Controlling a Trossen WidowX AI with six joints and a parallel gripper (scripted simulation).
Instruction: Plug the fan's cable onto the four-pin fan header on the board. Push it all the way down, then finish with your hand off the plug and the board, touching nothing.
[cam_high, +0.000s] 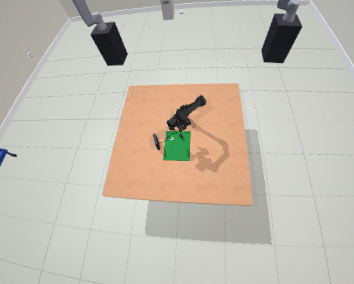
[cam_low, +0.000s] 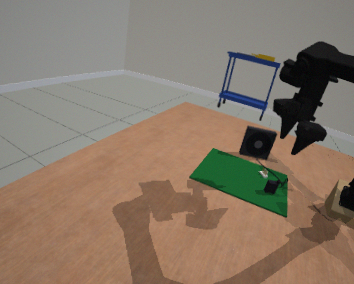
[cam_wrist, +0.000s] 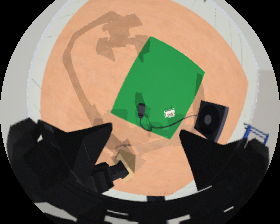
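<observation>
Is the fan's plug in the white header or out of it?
Out: the black plug sits apart from the white header, with green board showing between them.

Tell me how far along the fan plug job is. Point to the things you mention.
Looks done: nothing of the plugging; the black plug (cam_low: 271, 186) (cam_wrist: 141, 108) lies on the green board (cam_high: 177, 150) (cam_low: 235, 175) (cam_wrist: 155, 75), apart from the white header (cam_low: 263, 173) (cam_wrist: 169, 113).

In hand: nothing; the gripper (cam_low: 288, 145) (cam_wrist: 146, 130) is open above the table.

Left: grasp the plug, seat it fully on the header, then let go and back off.
</observation>
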